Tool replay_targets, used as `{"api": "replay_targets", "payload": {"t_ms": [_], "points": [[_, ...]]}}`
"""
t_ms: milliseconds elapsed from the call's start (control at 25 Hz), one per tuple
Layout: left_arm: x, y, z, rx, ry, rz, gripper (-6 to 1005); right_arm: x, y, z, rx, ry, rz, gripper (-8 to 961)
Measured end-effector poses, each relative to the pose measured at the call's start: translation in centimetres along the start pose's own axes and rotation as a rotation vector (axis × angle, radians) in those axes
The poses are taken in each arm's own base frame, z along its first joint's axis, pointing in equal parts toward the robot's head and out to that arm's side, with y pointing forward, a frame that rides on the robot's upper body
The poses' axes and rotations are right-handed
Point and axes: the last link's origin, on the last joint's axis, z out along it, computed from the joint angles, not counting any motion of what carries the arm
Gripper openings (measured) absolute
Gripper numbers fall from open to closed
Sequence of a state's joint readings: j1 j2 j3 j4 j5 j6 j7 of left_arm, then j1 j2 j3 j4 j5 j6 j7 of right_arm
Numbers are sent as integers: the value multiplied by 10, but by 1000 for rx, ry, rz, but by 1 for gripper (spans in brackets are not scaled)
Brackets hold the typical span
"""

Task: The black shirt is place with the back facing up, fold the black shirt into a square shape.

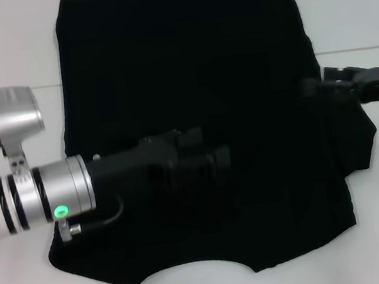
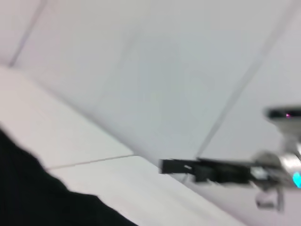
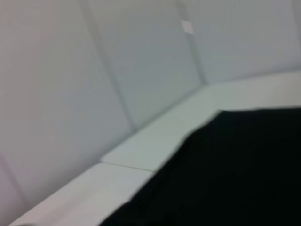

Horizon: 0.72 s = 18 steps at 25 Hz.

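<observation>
Table (image 1: 1, 54) white w/ a seam line, the black shirt (image 1: 187, 60) spread flat over its centre, neck cutout at near edge, hem at far edge; left side already looks folded inward (straight edge, no sleeve showing), right sleeve area bunched near the right edge. Left gripper (image 1: 222, 160) reaches in from the left, over the shirt's mid-lower part; black on black, jaws are apart, but can't tell if they hold cloth. Right gripper (image 1: 310, 89) sits at the shirt's right edge by the sleeve bunch; jaws also apart, contact w/ fabric unclear. Risks, as a guess: if the right side gets pulled over w/ only one layer pinched, fold goes crooked & not square; left arm held above the cloth could drag or wrinkle it, or block the right-side fold from landing flat. If two arms get close over the centre = collision chance. Left wrist view shows the right gripper (image 2: 207, 169) farther off, plus wall panels (image 2: 155, 70) behind. Nothing else on the table in view.
</observation>
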<state>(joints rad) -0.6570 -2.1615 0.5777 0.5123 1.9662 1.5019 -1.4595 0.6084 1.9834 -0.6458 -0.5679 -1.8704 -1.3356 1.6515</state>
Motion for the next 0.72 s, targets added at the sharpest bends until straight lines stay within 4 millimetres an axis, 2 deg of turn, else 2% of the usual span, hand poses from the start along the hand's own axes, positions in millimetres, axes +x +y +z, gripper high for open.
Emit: {"api": "replay_targets", "payload": {"t_ms": [280, 520, 720], "points": [[-23, 9, -3, -42, -63, 296, 875, -5, -37, -25, 214, 96, 313, 883], [-35, 14, -9, -72, -91, 461, 875, 0, -49, -40, 301, 151, 482, 884], [-38, 13, -9, -74, -116, 489, 875, 10, -54, -48, 357, 205, 583, 883]]}}
